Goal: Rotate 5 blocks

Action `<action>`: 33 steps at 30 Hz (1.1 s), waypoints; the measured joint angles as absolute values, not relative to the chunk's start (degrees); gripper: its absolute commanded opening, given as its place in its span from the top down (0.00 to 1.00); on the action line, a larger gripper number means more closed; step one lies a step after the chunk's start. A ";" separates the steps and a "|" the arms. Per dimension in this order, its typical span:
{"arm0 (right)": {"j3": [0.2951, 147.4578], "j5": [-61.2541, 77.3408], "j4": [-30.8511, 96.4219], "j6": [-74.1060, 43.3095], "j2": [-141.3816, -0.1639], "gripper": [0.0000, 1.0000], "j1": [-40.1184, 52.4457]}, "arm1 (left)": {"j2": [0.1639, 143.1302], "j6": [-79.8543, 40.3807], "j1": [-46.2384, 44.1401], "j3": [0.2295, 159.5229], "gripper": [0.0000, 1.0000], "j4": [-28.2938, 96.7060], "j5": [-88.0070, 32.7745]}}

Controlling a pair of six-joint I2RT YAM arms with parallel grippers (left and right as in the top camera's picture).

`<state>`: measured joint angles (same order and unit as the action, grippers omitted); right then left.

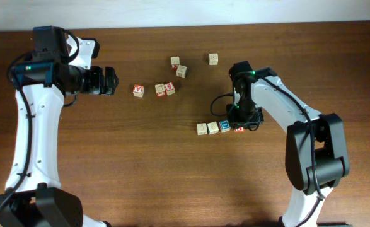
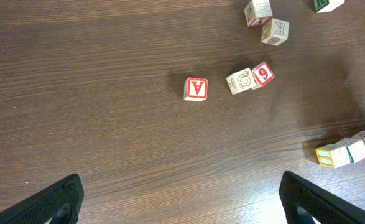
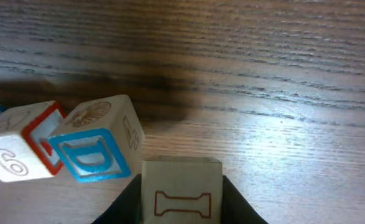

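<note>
Closest in the right wrist view, the right tool [image 3: 181, 208] is narrow. Its two dark fingers [image 3: 123, 208] are clamped on either side of the I block [image 3: 182, 180], a pale cube with an outlined "I" facing the camera. I cannot tell whether this cube rests on the desk [image 1: 172, 176] or hangs just above it.

Just beside it on the left sits the D block [image 3: 98, 149], turned at an angle, its blue-framed face forward. Touching that on its left is the red-edged block [image 3: 20, 155], which shows an outlined 6 or 9.

In the overhead view these cubes belong to the row [image 1: 213, 128] of four, right of centre and low in the frame. It runs leftward from under the right tool.

Farther up, near mid-frame, the 9 block [image 1: 169, 88] shows a red top and touches the pale block [image 1: 160, 89] on its left. The A block [image 1: 138, 91] stands a little apart, further left.

In the upper left, the left tool [image 1: 112, 81] is wide. In the left wrist view its fingers [image 2: 61, 199] sit in the two bottom corners with only bare desk between them.

Farthest, at the top centre, the top pair [image 1: 181, 70] touch each other. The lone block [image 1: 213, 58] stands off to their right.
</note>
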<state>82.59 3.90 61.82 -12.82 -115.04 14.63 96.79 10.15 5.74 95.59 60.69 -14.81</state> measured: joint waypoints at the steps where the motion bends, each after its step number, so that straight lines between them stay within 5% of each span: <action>1: 82.13 3.90 61.36 -12.82 -115.04 0.75 14.63 | 96.79 10.15 5.76 95.59 0.01 60.69 -14.81; 5: 80.62 3.90 59.66 -12.82 -115.09 0.74 14.63 | 96.79 10.15 5.76 95.59 0.01 60.69 -14.81; 9: 80.55 3.81 58.11 -12.36 -115.15 0.47 14.63 | 96.79 10.15 5.76 95.59 0.01 60.69 -14.81; 13: 80.55 3.70 57.91 -12.16 -115.15 0.35 14.63 | 96.79 10.15 5.76 95.59 0.01 60.69 -14.81; 33: 101.38 3.03 76.07 -11.31 -107.77 0.36 14.61 | 96.79 10.15 5.76 95.59 0.01 60.73 -14.81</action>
<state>101.38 3.03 76.07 -11.31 -107.77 14.61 96.79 10.15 5.76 95.59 60.73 -14.81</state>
